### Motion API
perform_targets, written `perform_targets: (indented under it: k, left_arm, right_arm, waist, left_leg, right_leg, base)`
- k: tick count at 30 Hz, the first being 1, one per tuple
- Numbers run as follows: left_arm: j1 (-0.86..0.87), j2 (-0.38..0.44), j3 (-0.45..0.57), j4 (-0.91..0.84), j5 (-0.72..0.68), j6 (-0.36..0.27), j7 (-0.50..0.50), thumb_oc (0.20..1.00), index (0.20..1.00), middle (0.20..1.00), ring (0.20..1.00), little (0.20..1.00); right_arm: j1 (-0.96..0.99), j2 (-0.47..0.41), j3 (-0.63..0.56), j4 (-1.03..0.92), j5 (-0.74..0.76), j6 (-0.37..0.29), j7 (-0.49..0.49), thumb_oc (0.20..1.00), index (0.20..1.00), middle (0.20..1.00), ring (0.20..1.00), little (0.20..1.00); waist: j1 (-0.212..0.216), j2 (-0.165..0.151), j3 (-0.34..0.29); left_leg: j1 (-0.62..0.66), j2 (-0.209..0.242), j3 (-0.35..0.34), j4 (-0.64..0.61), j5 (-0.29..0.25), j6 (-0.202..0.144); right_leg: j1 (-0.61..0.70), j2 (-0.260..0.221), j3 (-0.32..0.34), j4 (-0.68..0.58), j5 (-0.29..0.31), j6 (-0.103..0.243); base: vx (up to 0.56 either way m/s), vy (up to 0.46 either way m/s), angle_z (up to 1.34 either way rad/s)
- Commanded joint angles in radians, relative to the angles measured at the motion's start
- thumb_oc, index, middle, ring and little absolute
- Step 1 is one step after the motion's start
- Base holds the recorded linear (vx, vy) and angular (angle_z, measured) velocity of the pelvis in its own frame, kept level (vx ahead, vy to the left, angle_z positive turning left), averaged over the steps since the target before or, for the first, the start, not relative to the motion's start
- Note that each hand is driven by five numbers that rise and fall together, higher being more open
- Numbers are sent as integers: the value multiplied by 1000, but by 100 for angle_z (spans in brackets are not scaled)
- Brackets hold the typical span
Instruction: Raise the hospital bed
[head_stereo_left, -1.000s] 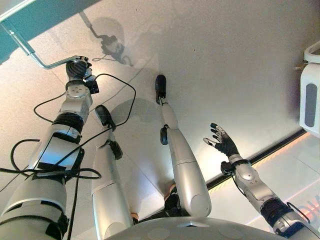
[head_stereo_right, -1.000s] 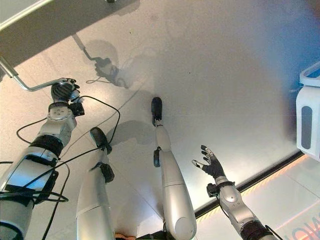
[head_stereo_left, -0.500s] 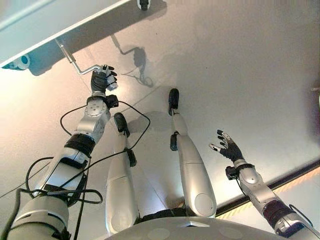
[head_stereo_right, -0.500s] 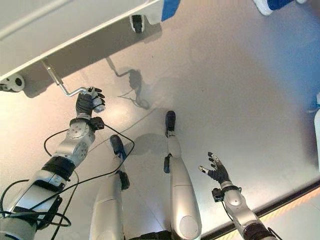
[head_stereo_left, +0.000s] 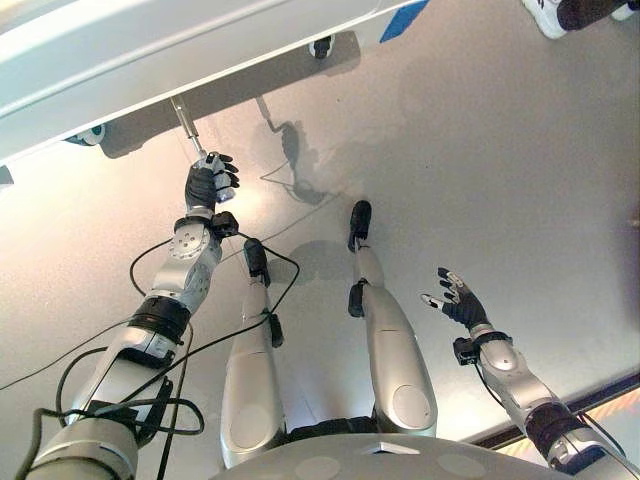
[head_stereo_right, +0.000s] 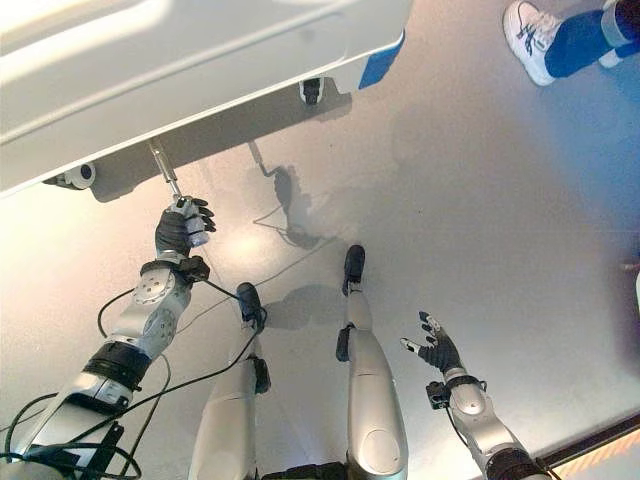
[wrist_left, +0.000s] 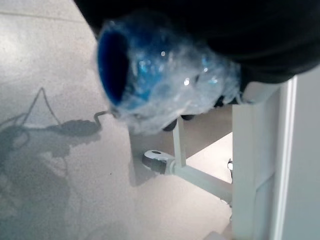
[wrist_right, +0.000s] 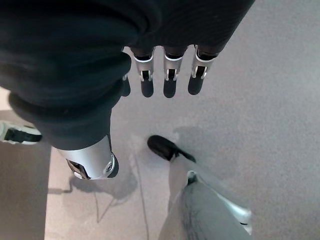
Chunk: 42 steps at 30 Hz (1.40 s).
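A: We have our left hand (head_stereo_left: 210, 181) curled tight around the grip of the crank handle (head_stereo_right: 170, 180), which sticks out from under the edge of the hospital bed (head_stereo_right: 190, 70). In the left wrist view the grip (wrist_left: 150, 80) looks blue and wrapped in clear film.

B: That film worries us. It could slide under our fingers, and then the crank would spin free of us.

A: Agreed. Also, the shaft runs at a slant to our forearm, so a stiff wrist could bind the turn or wrench the grip out.

B: Our right hand (head_stereo_left: 455, 298) hangs well apart over the floor (head_stereo_right: 480, 200), fingers spread and holding nothing. A person's shoe (head_stereo_right: 528, 38) stands near the bed's corner.
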Motion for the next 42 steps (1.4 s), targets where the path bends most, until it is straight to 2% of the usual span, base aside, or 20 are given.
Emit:
perform_targets:
  k: [1,13,14,15,21,24,31,35,37,42]
  left_arm:
    - [114,23,7,-249,35,-128,-58,200,200,200,200,200]
    - [213,98,78,-296,-2,-133,-80,200,200,200,200,200]
    - [234,122,101,-287,-5,-131,-80,200,200,200,200,200]
    - [235,122,101,-287,-5,-131,-80,200,200,200,200,200]
    - [241,160,138,-217,7,-127,-69,200,200,200,200,200]
    - [227,166,149,-125,-9,-117,-58,200,200,200,200,200]
    - [179,171,147,16,-16,-98,-51,200,200,200,200,200]
    - [117,167,131,149,0,-77,-46,200,200,200,200,200]
    - [51,175,115,228,10,-67,-39,200,200,200,200,200]
    - [-59,177,94,359,17,-44,-26,200,200,200,200,200]
  right_arm:
    - [60,-15,-43,27,-20,6,5,1000,1000,1000,1000,1000]
    - [80,-3,-55,76,-18,9,16,1000,1000,1000,1000,1000]
    - [86,-1,-54,78,-17,9,20,1000,1000,1000,1000,1000]
    - [86,-1,-53,78,-17,9,20,1000,1000,1000,1000,1000]
    - [102,3,-55,80,-13,7,23,1000,1000,1000,1000,1000]
    - [105,5,-50,74,-2,6,23,1000,1000,1000,1000,1000]
    - [104,-2,-52,42,19,-1,15,1000,1000,1000,1000,1000]
    - [94,-3,-39,20,32,-4,9,1000,1000,1000,1000,1000]
    - [86,-7,-29,-5,45,-13,7,1000,1000,1000,1000,1000]
    - [77,-17,-11,-51,71,-24,3,1000,1000,1000,1000,1000]
  waist:
    - [22,43,-54]
    - [69,26,-58]
    - [86,16,-57]
    - [86,16,-57]
    - [103,-4,-55]
    - [109,-22,-51]
    - [105,-40,-35]
    - [93,-65,-25]
    - [78,-82,-18]
    - [52,-101,-6]
  left_leg:
    - [-87,-111,-16,-7,31,115]
    - [-93,-124,-56,-7,33,119]
    - [-101,-126,-71,-8,36,120]
    - [-101,-126,-71,-8,36,120]
    - [-119,-132,-98,-13,38,119]
    - [-131,-134,-109,-8,38,121]
    - [-166,-140,-117,18,26,127]
    - [-199,-138,-113,49,10,129]
    - [-235,-136,-113,89,-7,131]
    - [-283,-131,-107,125,-27,133]
  right_leg:
    - [35,51,-55,50,-95,79]
    - [76,26,-108,35,-94,95]
    - [82,21,-123,29,-92,100]
    - [82,21,-123,29,-92,101]
    - [92,13,-157,18,-92,109]
    - [95,8,-167,22,-97,112]
    - [84,-4,-176,41,-105,114]
    - [72,-9,-176,52,-107,119]
    - [51,-10,-170,69,-111,118]
    - [6,-7,-155,95,-120,111]
  base:
    - [10,56,9]
    - [26,46,15]
    - [39,31,10]
    - [67,67,16]
    - [32,42,17]
    - [37,36,11]
    - [27,39,13]
    - [27,50,19]
    - [16,20,13]
    - [7,28,9]
